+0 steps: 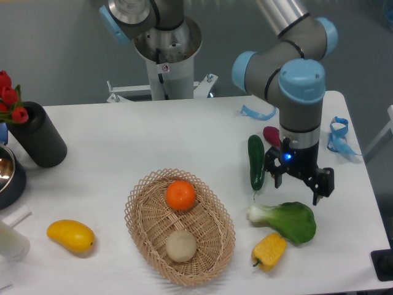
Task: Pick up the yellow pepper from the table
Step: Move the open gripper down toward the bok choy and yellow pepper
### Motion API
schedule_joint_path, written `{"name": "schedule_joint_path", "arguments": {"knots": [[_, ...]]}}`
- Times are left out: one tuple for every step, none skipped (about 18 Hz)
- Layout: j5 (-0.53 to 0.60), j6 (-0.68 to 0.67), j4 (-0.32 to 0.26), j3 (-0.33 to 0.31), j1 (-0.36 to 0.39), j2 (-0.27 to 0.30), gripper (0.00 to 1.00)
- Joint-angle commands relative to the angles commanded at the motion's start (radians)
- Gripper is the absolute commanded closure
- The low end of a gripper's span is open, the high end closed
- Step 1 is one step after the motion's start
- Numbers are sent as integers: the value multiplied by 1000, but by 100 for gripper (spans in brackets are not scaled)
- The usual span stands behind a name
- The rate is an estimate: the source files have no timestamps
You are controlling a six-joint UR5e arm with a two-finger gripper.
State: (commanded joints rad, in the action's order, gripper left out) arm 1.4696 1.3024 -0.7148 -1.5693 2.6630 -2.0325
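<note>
- While I scan from the left, 1 dark cylinder [40, 135] stands at the far edge of the worktop [153, 132] with red tulips [11, 98] beside it, and a smooth yellow mango-like fruit [70, 236] lies near the front; I judge these well out of my path.
- Next comes the wicker basket [181, 227], holding 1 orange [180, 195] and 1 pale round item [181, 245]; it sits apart from my target, so it should not crowd a descent.
- Further right, a cucumber [256, 161] lies lengthwise, and a bok choy [288, 221] rests just below it.
- My claw [298, 185] hangs above the bok choy's upper edge, its 2 fingers spread and holding nothing; a dark red vegetable [271, 134] peeks out behind my wrist.
- Front right lies the yellow pepper [269, 251], on its side just beside the bok choy leaf, possibly touching it; I cannot tell.
- It looks bright yellow, blocky and ridged, with its short stem end pointing to the front-left.
- My judgement: I am not yet over it and must come nearer the front edge, then close across its narrower sides without snagging the leaf.
- At the right rear, blue ribbon [336, 135] lies loose, clear of the job.
</note>
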Motion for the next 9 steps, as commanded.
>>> {"name": "schedule_joint_path", "arguments": {"knots": [[0,-5,0,5,-2,-12,0],[0,-9,0,23,-3,-40,0],[-2,-23,0,37,-6,-57,0],[-2,-40,0,48,-6,-70,0],[-2,-48,0,52,-8,-83,0],[-3,-49,0,54,-8,-97,0],[-3,-51,0,57,-8,-110,0],[-9,-52,0,70,-8,-123,0],[-20,-60,0,77,-9,-133,0]]}}
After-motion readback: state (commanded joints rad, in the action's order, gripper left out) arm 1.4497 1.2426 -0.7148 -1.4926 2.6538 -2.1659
